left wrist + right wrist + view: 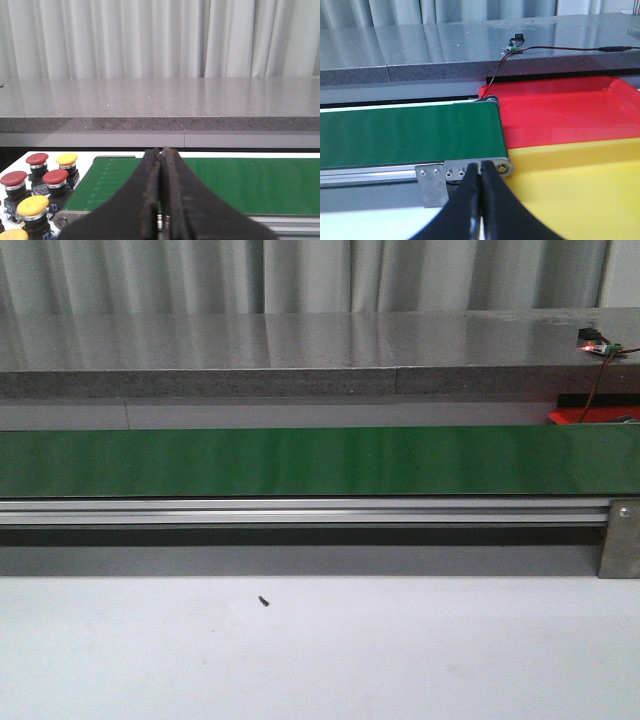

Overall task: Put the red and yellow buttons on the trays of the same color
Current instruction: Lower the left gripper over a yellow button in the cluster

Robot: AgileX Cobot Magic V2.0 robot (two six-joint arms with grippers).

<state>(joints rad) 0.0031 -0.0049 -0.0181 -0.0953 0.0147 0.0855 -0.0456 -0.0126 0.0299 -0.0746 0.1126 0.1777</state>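
Observation:
Several red buttons (55, 176) and yellow buttons (33, 205) with black bases stand in a cluster beside the left end of the green belt (250, 177). My left gripper (161, 152) is shut and empty, held over the belt to the right of them. The red tray (570, 112) and the yellow tray (580, 190) lie side by side past the belt's right end, red farther back. My right gripper (481, 166) is shut and empty, near the belt's end roller (503, 167) and the yellow tray's edge. In the front view neither gripper shows and only a corner of the red tray (570, 417) peeks in.
The green conveyor belt (320, 462) spans the front view on an aluminium rail (300, 511). Behind it runs a grey stone ledge (300, 350) with a small circuit board (597, 342) and its wire. A tiny dark speck (264, 601) lies on the white table.

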